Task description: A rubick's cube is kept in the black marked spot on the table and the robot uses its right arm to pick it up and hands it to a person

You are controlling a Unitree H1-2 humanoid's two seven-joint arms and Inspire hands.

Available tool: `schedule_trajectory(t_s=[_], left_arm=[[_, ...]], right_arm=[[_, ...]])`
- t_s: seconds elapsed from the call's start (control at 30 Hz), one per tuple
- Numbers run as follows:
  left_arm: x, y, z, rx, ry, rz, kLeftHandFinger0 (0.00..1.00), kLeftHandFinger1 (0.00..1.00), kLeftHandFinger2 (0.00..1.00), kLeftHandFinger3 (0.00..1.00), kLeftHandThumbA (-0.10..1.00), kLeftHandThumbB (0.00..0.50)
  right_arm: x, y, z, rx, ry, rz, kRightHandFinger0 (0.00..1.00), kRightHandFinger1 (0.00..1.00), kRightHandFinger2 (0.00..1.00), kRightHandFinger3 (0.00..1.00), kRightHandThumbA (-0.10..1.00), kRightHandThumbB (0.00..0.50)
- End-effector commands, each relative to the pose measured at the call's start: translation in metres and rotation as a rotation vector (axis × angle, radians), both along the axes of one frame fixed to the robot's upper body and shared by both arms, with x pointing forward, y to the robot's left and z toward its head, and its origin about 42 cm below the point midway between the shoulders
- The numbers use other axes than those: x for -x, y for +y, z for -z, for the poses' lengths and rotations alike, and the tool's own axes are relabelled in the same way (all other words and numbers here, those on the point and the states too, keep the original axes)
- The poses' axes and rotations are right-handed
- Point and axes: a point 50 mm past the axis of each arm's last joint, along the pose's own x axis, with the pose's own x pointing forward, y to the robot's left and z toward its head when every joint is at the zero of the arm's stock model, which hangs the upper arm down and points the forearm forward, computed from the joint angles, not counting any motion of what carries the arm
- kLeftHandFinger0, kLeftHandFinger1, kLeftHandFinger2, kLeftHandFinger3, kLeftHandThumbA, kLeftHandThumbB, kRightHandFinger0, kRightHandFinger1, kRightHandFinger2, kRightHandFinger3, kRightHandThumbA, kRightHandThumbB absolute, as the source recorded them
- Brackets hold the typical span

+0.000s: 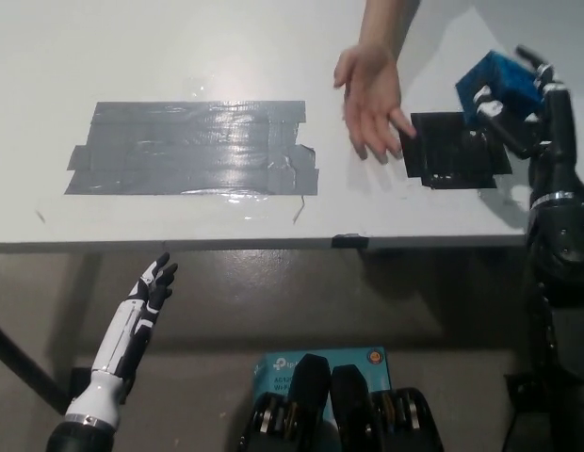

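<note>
One view only, from the head, looking steeply down: the white tabletop [179, 56] fills the upper half of the frame, its near edge crossing mid-frame, with the floor below it across the lower half.

Bright overhead light, glare on grey tape patch [193, 149]

Blue cube [499, 82] in black right hand [529, 111]; black marked spot [457, 149]; grey tape [193, 148]; white table [104, 47].
</note>
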Motion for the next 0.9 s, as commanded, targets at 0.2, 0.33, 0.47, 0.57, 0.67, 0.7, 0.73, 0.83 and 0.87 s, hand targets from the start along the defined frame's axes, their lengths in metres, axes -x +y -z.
schedule_trajectory(t_s=[0.2,0.33,0.47,0.57,0.67,0.7,0.73,0.83,0.87], left_arm=[[0.001,0.002,-0.018,-0.023,-0.064,0.016,1.00,1.00,1.00,1.00,0.96,0.186],[0.000,0.001,-0.019,-0.019,-0.067,0.020,1.00,1.00,1.00,1.00,0.95,0.181],[-0.003,0.001,-0.022,-0.017,-0.077,0.021,1.00,1.00,1.00,1.00,0.95,0.179],[-0.005,0.001,-0.023,-0.017,-0.079,0.022,1.00,1.00,1.00,1.00,0.95,0.177],[-0.005,0.000,-0.024,-0.016,-0.079,0.025,1.00,1.00,1.00,1.00,0.95,0.186],[-0.005,-0.001,-0.024,-0.014,-0.082,0.027,1.00,1.00,1.00,1.00,0.94,0.183],[-0.006,-0.001,-0.024,-0.012,-0.084,0.029,1.00,1.00,1.00,1.00,0.94,0.183],[-0.007,-0.002,-0.025,-0.015,-0.090,0.034,1.00,1.00,1.00,1.00,0.94,0.189],[-0.008,-0.002,-0.026,-0.019,-0.092,0.035,1.00,1.00,1.00,1.00,0.94,0.189]], right_arm=[[0.021,0.052,-0.118,0.048,-0.305,-0.143,0.00,0.42,0.80,0.86,-0.10,0.134],[-0.008,0.068,-0.120,0.141,-0.247,-0.149,0.00,0.42,0.83,0.90,-0.10,0.164],[-0.041,0.085,-0.122,0.194,-0.211,-0.172,0.00,0.43,0.82,0.89,-0.10,0.164],[-0.064,0.099,-0.117,0.257,-0.161,-0.180,0.01,0.45,0.84,0.89,-0.10,0.161],[-0.079,0.109,-0.109,0.294,-0.114,-0.191,0.00,0.45,0.84,0.89,-0.10,0.163],[-0.088,0.116,-0.103,0.300,-0.077,-0.205,0.02,0.47,0.85,0.86,-0.10,0.179],[-0.093,0.119,-0.100,0.313,-0.061,-0.208,0.04,0.46,0.83,0.85,-0.10,0.177],[-0.105,0.129,-0.090,0.338,-0.026,-0.213,0.00,0.29,0.73,0.82,-0.10,0.180],[-0.107,0.131,-0.088,0.345,-0.018,-0.212,0.00,0.27,0.73,0.82,-0.10,0.185]])
